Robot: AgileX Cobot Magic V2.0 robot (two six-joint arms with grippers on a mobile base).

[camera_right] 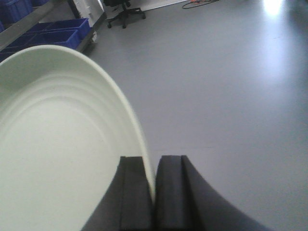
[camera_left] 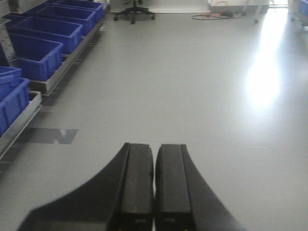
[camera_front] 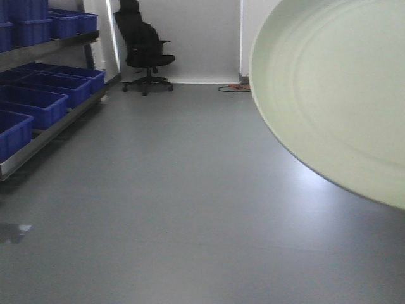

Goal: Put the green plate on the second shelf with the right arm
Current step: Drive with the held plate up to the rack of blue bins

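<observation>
The right hand [camera_right: 153,163] is closed on the rim of the green plate [camera_right: 57,144]. In the right wrist view the thin pale edge runs down into the narrow gap between the two black fingers [camera_right: 132,192], which press on it from either side. The plate spreads away to the left of the hand with its hollow face and faint rings showing, and it is held in the air above the grey floor [camera_right: 226,96], resting on nothing.

In the front-facing view the plate [camera_front: 342,95] fills the upper right corner. It is tilted, its lower edge sweeps down towards the right border, and part of it is cut off by the frame.

The left hand [camera_left: 154,150] hangs over bare floor with its two fingers drawn together, only a thin slit between them, and it holds nothing.

Along the left wall stands a metal shelf rack [camera_front: 44,136] loaded with blue bins [camera_front: 38,104], well apart from the plate. The same bins [camera_left: 43,48] line the left side of the left wrist view. At the far end of the room a black office chair [camera_front: 144,47] stands against the pale wall, with an orange cable [camera_front: 234,87] lying on the floor to its right
</observation>
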